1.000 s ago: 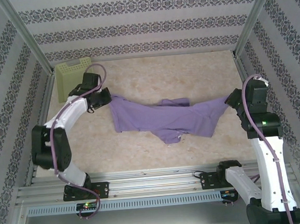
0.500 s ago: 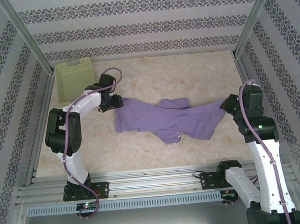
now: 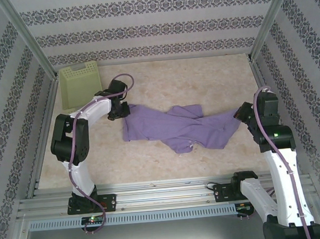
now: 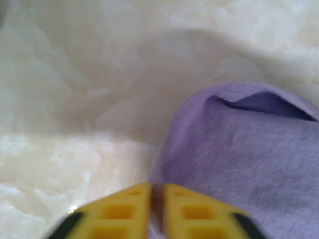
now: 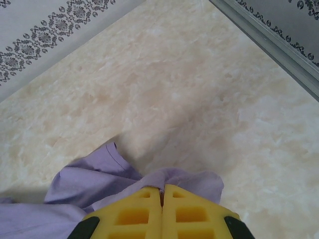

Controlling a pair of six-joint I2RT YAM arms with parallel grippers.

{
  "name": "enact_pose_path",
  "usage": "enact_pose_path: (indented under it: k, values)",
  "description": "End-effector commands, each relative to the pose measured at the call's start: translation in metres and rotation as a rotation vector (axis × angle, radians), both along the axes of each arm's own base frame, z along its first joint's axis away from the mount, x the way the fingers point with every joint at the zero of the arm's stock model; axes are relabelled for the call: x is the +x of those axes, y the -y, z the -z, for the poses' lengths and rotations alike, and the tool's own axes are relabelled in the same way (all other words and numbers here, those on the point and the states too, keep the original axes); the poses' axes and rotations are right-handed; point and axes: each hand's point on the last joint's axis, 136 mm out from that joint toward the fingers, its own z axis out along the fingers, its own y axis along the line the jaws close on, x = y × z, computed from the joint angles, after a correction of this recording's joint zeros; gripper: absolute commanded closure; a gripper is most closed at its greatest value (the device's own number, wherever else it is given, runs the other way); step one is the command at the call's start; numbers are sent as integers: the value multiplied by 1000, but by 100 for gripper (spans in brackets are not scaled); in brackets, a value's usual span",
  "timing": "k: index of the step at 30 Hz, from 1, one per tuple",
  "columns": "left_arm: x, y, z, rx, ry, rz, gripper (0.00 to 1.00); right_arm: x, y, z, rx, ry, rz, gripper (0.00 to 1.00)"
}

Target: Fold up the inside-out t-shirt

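Note:
The inside-out t-shirt (image 3: 171,127) is lavender and lies crumpled and stretched sideways across the middle of the table. My left gripper (image 3: 120,109) sits at its far-left corner. In the left wrist view the yellow fingers (image 4: 124,209) are closed, and the shirt's edge (image 4: 239,144) runs into the thin gap at my left gripper (image 4: 157,188). My right gripper (image 3: 240,113) holds the shirt's right end. In the right wrist view, my right gripper (image 5: 162,188) is shut, with a fold of purple cloth (image 5: 84,179) bulging around its tips.
A pale green basket (image 3: 79,81) leans at the back-left corner, just behind the left arm. Patterned walls and metal frame posts (image 3: 263,28) close in the table on three sides. Bare marbled tabletop (image 3: 190,78) lies behind and in front of the shirt.
The left arm moved lower at the shirt's left corner, where its jaws opened and then closed. The right gripper drew slightly inward, and the right end of the shirt slackened.

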Motion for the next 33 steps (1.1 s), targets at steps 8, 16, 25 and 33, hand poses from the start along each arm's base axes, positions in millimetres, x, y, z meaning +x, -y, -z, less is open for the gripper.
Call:
enact_pose_path:
  k: [8, 16, 25, 33]
  values:
    - [8, -3, -167, -215, 358, -2, 100, -4, 28, -117, -130, 196, 92, 100]
    - [-50, -45, -343, -416, 890, -59, 100, -65, 57, -264, -262, 471, 268, 100]
    - [-4, -65, -197, -441, 397, -214, 100, -25, 24, -247, -116, 469, 88, 100]
    - [19, -62, -274, -451, 537, -141, 100, 18, 29, -251, -140, 423, 79, 100]
